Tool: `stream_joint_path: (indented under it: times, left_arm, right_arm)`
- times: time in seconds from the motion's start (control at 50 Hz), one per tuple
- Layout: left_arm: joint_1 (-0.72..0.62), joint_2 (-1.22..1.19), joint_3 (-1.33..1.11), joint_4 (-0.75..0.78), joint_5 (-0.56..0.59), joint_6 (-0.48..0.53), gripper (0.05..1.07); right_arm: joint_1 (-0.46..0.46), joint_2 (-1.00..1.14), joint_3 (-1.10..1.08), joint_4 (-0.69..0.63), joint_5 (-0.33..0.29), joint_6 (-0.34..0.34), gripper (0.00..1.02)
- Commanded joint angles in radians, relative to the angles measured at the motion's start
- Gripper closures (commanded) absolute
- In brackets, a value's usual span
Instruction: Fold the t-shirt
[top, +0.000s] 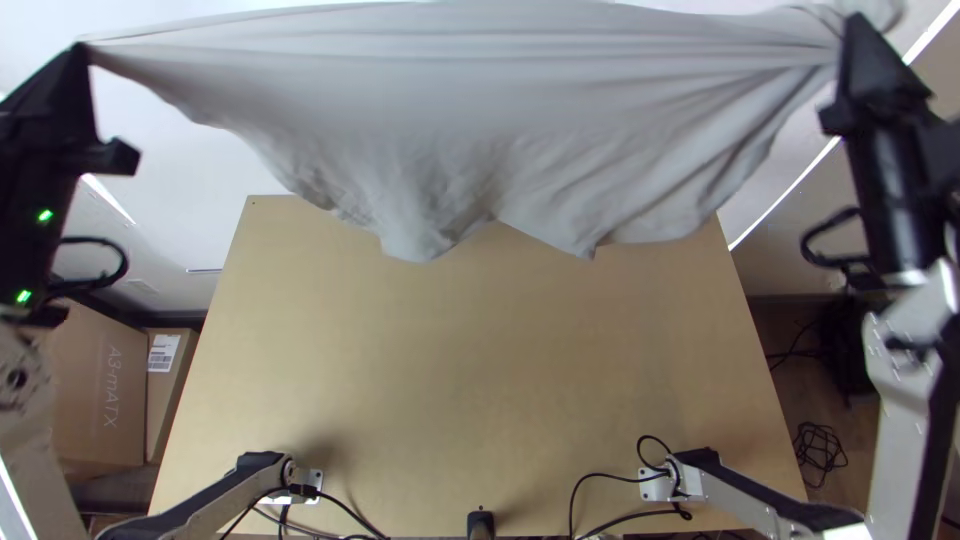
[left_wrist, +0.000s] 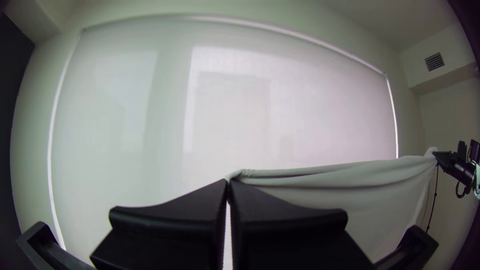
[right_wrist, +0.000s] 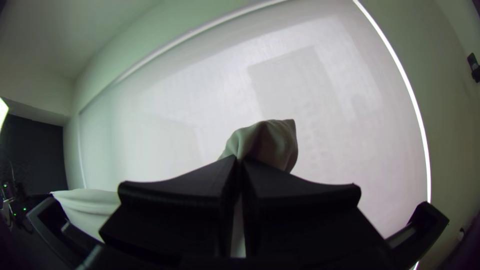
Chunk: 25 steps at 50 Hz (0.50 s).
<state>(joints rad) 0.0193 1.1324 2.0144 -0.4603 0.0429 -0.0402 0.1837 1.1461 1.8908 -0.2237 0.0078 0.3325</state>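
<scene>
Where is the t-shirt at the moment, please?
In the top view, the t-shirt hangs stretched between the left hand and the right hand, hiding most of the table's far edge.

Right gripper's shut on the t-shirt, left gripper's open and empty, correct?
Wrong on the left: the left wrist view shows the left gripper shut on the t-shirt. The right gripper is shut on it, as you say.
</scene>
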Motion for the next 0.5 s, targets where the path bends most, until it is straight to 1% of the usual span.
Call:
stream_joint_path:
  times: [0.0,0.06,0.24,0.32,0.38,0.48]
  left_arm:
    - [0.028,-0.117,0.029,0.028,-0.063,0.011,1.05]
    - [0.028,-0.166,0.015,0.028,-0.063,0.013,1.05]
    - [0.03,-0.29,-0.071,-0.009,-0.067,0.014,1.05]
    - [0.03,-0.338,-0.152,-0.015,-0.067,0.013,1.05]
    - [0.028,-0.367,-0.221,-0.015,-0.071,0.008,1.05]
    - [0.028,-0.411,-0.344,-0.017,-0.071,-0.026,1.05]
  right_arm:
    - [0.031,-0.195,-0.027,0.021,0.047,0.014,1.0]
    - [0.062,-0.256,-0.033,-0.006,0.047,0.016,1.0]
    - [0.063,-0.359,-0.033,-0.135,0.04,0.043,1.0]
    - [0.063,-0.375,-0.05,-0.19,0.037,0.042,1.0]
    - [0.068,-0.393,-0.102,-0.201,0.026,0.042,1.0]
    - [0.112,-0.439,-0.252,-0.201,0.023,0.04,1.0]
